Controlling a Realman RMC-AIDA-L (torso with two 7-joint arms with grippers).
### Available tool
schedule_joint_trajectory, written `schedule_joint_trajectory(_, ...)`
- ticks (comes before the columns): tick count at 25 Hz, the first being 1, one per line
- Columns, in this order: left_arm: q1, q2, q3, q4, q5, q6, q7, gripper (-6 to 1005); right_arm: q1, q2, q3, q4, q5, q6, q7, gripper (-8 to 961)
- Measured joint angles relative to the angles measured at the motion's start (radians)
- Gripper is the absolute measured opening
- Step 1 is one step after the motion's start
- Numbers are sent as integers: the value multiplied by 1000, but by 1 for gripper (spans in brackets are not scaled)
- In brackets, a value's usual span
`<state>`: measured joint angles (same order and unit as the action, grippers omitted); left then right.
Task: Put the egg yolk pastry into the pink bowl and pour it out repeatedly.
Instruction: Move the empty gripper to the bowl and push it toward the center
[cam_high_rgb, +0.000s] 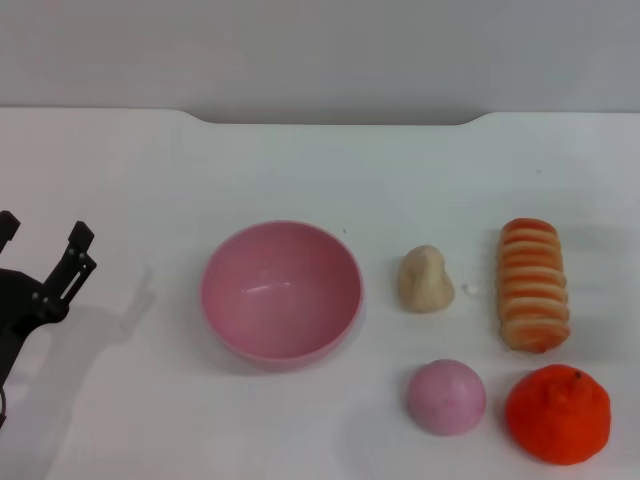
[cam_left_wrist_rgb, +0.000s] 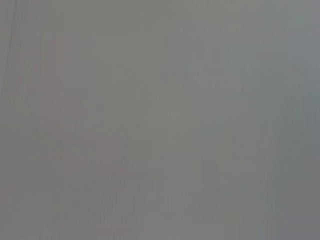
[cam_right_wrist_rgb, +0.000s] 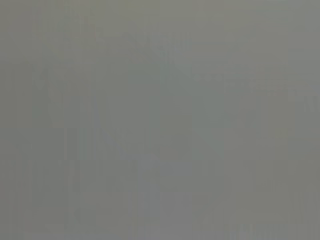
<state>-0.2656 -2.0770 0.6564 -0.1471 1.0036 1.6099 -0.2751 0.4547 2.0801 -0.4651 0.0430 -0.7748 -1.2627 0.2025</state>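
Note:
The pink bowl (cam_high_rgb: 281, 290) stands upright and empty at the middle of the white table in the head view. The egg yolk pastry (cam_high_rgb: 425, 280), a small pale beige lump, lies on the table just right of the bowl, apart from it. My left gripper (cam_high_rgb: 42, 238) is at the far left edge of the head view, well left of the bowl, with its black fingers spread open and empty. My right gripper is out of view. Both wrist views show only plain grey.
A ridged orange-and-cream bread roll (cam_high_rgb: 533, 284) lies right of the pastry. A smooth pink ball (cam_high_rgb: 446, 396) and an orange fruit (cam_high_rgb: 558, 414) sit at the front right. The table's far edge (cam_high_rgb: 330, 121) runs along the back.

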Motion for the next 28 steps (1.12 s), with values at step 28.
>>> schedule_joint_trajectory(28,-96,102,497,1131,767,-594,-1752,828,62,0,8,23,5,44,0,565)
